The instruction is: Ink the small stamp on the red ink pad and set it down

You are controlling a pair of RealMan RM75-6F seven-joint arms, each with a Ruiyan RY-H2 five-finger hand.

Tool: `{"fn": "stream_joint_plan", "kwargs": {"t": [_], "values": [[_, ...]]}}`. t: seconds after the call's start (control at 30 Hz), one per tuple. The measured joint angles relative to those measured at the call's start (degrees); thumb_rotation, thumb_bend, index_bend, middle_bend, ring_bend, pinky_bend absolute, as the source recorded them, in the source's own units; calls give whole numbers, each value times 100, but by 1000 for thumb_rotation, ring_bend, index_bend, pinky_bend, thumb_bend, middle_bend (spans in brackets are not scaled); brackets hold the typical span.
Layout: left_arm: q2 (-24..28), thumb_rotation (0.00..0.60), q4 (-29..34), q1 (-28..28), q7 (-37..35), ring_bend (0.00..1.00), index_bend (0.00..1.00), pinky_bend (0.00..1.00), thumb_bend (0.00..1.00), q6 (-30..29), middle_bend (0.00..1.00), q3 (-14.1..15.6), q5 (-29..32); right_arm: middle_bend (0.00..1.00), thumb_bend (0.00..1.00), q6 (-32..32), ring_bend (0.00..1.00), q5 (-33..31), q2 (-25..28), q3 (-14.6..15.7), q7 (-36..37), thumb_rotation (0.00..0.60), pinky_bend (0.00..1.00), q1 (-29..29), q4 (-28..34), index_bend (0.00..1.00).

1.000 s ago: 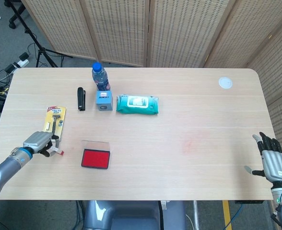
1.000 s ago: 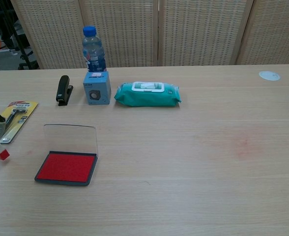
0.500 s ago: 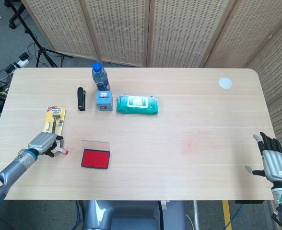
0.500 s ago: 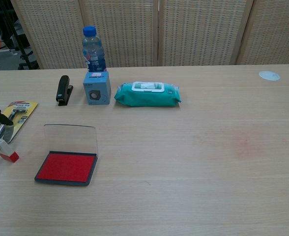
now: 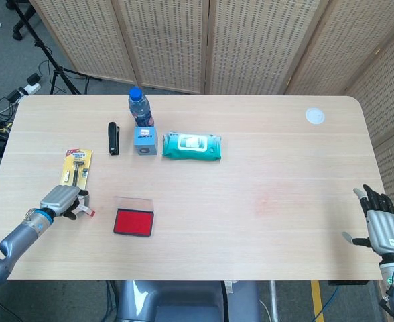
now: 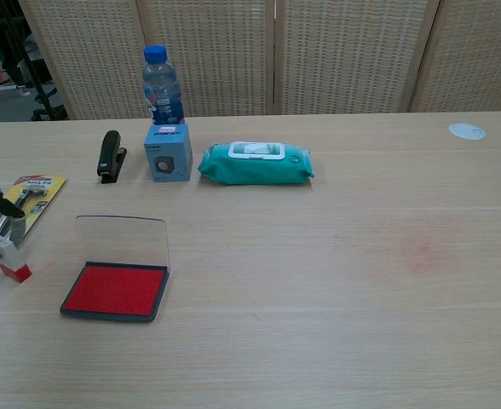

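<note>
The left hand (image 5: 61, 200) grips the small stamp (image 6: 10, 262) low over the tabletop (image 5: 271, 154), left of the open red ink pad (image 6: 115, 290); the right hand (image 5: 380, 227) is spread, empty; best set the stamp down on the table here and let go.
</note>
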State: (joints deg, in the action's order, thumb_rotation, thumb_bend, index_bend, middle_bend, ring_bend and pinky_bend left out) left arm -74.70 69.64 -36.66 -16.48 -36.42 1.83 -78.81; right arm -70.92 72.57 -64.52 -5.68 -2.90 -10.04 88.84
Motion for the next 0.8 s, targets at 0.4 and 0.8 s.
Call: {"fn": "stream_joint_plan", "kwargs": {"t": [0.4, 0.8], "values": [[60, 600, 102, 14, 111, 1000, 455, 962, 378, -34, 1000, 25, -10, 0, 0, -9, 0, 0, 5, -4, 13, 600, 0, 2, 1, 0], [102, 600, 126, 65, 192, 1000, 403, 962, 338, -156, 1000, 52, -53, 0, 0, -13, 0, 13, 10, 0, 22, 600, 0, 4, 0, 0]]}}
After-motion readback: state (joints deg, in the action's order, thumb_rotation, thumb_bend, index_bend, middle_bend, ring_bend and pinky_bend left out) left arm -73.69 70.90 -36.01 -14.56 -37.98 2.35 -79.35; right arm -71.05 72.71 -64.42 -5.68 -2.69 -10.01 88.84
